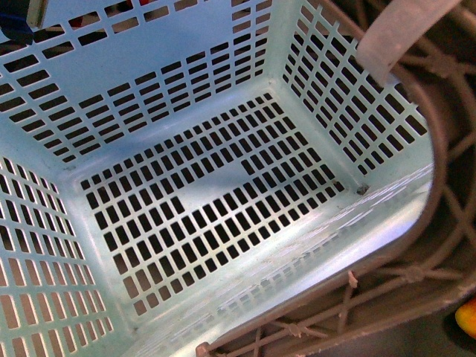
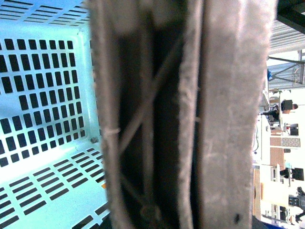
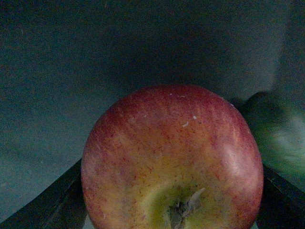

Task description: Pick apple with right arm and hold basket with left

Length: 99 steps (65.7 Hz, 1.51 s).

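The pale mint-blue basket [image 1: 186, 97] fills the front view; I look down into its slotted, bare bottom. Its brown-grey handle [image 1: 439, 149] curves along the right and near side, with a white tie [image 1: 401, 37] on it. In the left wrist view the handle [image 2: 224, 119] sits right against the camera, with my left gripper [image 2: 181, 222] shut on it and its fingers hardly showing. The basket wall [image 2: 43, 95] lies beside it. The red, yellow-streaked apple [image 3: 171, 157] is held in my right gripper [image 3: 171, 210], dark fingers [image 3: 52, 205] on either side, stem dimple facing the camera. Neither arm shows in the front view.
A green rounded object [image 3: 276, 129] sits just behind the apple on a dark teal surface [image 3: 95, 57]. A bit of orange-yellow fruit [image 1: 466, 318] shows outside the basket at the lower right edge. A room with distant people [image 2: 281, 109] lies beyond the handle.
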Motion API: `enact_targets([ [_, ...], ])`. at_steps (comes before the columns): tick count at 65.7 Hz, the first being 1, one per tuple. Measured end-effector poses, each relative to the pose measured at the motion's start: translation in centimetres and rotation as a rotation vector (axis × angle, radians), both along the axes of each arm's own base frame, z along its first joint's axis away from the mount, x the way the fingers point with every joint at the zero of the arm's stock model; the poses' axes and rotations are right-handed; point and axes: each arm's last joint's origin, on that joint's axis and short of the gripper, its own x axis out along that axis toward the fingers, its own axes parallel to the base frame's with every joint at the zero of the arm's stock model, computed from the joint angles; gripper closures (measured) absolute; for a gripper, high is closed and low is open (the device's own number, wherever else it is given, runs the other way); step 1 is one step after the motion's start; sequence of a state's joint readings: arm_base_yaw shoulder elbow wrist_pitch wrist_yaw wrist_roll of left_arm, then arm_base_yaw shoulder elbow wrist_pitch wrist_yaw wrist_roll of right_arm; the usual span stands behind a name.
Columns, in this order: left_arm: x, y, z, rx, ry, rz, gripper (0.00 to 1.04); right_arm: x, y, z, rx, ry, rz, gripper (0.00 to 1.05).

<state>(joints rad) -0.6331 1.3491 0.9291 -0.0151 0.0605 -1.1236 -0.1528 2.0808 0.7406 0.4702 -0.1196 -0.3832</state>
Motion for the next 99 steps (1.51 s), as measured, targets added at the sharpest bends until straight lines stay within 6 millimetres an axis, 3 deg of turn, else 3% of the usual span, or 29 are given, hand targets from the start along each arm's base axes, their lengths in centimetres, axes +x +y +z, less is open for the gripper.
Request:
enact_targets([
  [17,0.0,0.0,0.0,0.0,0.0,0.0,0.9,-1.4,-2.3,8.7,-0.009,-0.209,-0.042,0.25],
  [27,0.0,0.0,0.0,0.0,0.0,0.0,0.9,-2.7,-2.0,13.5,0.006,-0.321,-0.027,0.25],
  [43,0.0,0.0,0.0,0.0,0.0,-0.001,0.9,-4.9,1.2,19.7,0.078,-0.478,0.026,0.25],
  [53,0.0,0.0,0.0,0.0,0.0,0.0,0.9,-6.0,4.6,23.0,0.151,-0.565,0.07,0.25],
  [63,0.0,0.0,0.0,0.001,0.0,0.001,0.9,-6.5,7.6,23.9,0.207,-0.58,0.119,0.25],
  [75,0.0,0.0,0.0,0.0,0.0,0.0,0.9,-7.0,11.8,23.4,0.237,-0.558,0.209,0.25],
  [96,0.0,0.0,0.0,0.0,0.0,0.0,0.9,-8.0,16.3,19.6,0.229,-0.448,0.303,0.25],
  [99,0.0,0.0,0.0,0.0,0.0,0.0,0.9,-7.9,16.5,19.1,0.225,-0.434,0.304,0.17],
])
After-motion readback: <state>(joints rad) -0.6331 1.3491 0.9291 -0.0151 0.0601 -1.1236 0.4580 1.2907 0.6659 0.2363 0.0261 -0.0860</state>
